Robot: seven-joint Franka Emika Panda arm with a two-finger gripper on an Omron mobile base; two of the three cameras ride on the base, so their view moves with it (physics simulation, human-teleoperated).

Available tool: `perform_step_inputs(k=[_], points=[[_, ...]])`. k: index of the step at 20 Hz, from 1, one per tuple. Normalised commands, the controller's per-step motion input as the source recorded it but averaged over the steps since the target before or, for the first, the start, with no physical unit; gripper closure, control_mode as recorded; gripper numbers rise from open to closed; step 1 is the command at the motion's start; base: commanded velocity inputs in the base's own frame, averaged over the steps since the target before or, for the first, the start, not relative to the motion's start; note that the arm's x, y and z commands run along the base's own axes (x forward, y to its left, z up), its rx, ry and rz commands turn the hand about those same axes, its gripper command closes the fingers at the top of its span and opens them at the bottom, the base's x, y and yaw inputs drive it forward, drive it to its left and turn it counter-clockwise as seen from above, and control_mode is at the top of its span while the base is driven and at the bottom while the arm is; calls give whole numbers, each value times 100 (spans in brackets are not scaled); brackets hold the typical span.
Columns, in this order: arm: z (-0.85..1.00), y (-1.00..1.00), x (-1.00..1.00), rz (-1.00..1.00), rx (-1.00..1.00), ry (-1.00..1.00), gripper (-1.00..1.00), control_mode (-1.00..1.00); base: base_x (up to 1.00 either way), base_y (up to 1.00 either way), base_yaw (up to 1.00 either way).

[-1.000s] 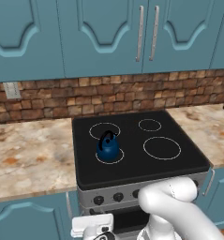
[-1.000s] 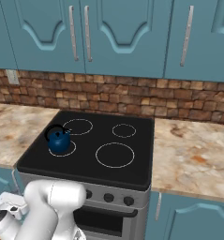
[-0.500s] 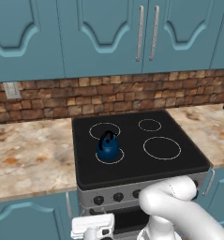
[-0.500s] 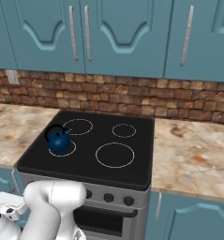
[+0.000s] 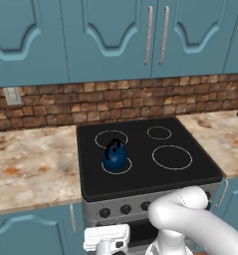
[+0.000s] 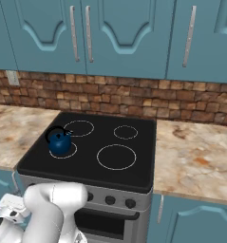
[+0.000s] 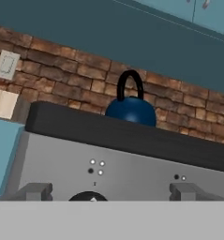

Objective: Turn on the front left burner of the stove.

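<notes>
Front left burner (image 5: 116, 165): white ring on the near left of the black glass of the stove (image 5: 145, 174), inside still black, not glowing. Occupied by a blue kettle (image 5: 115, 155) standing upright on the ring. Same ring and kettle confirmed from the right base view, burner (image 6: 63, 151) nearest the front left corner.

Control for it judged to be the leftmost knob (image 5: 105, 212) in the row on the grey steel front panel, directly below and forward of the burner. In the hand view, top edge of a dark knob (image 7: 91, 197) just visible at bottom centre, with a small dot diagram above it.

Gripper (image 5: 107, 241) held low in front of the panel, below and slightly short of that knob, pointing at the panel face. Knob axis horizontal, running out toward the hand; approach therefore straight ahead and a little upward. Fingers (image 7: 34, 191) set wide apart to either side of the knob, nothing between them; no contact seen.

Brick backsplash (image 5: 90, 102) and marble-pattern counter (image 5: 31, 157) beside the cooktop, unaffected.
</notes>
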Motion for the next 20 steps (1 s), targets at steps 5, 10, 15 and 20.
perform_step_inputs(k=[5,10,15,20], points=[[0,-27,39,0,9,0,-100,-100,0,0,0],[-1,-24,46,0,10,0,-100,-100,0,0,0],[-37,-1,43,0,3,0,-100,-100,0,0,0],[-82,38,10,4,0,1,-100,-100,0,0,0]])
